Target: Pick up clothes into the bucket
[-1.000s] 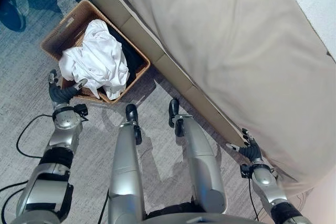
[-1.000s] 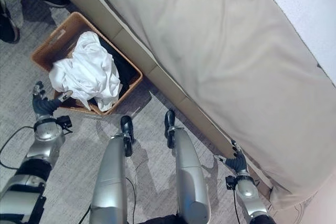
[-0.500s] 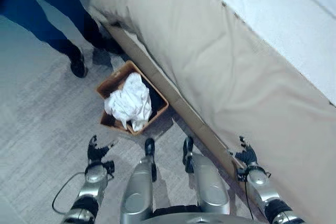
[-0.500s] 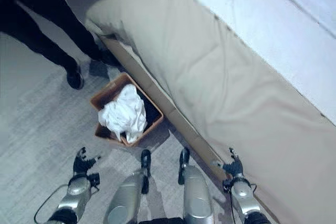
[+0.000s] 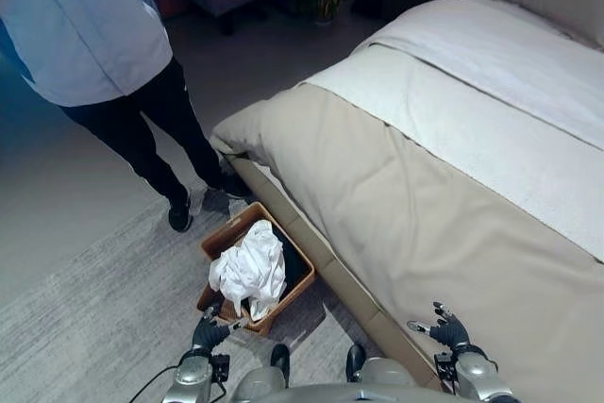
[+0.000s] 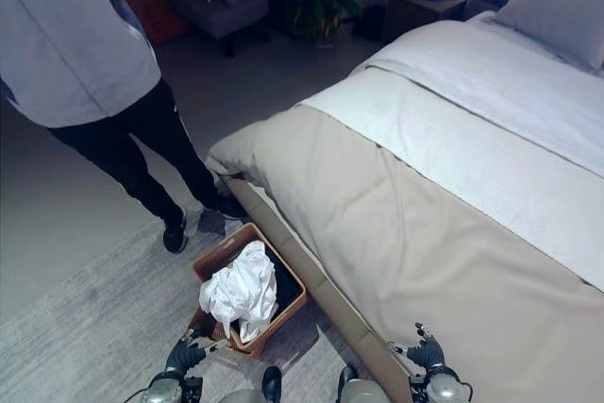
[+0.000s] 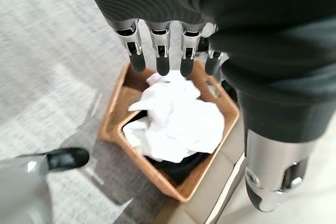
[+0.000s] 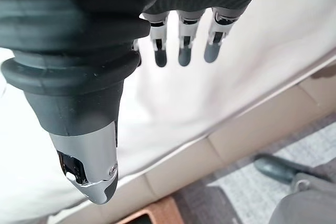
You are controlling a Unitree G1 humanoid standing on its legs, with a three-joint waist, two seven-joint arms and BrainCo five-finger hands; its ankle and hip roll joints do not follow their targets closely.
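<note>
A brown woven basket, rectangular with slot handles in its walls, stood on the grey carpet just beside the base of the bed. A crumpled white garment was heaped in it, rising above the rim and draping over the near wall. Dark clothing lay under the white, showing along the bed side.

Left hand low, fingers straight; right hand likewise (empty)
</note>
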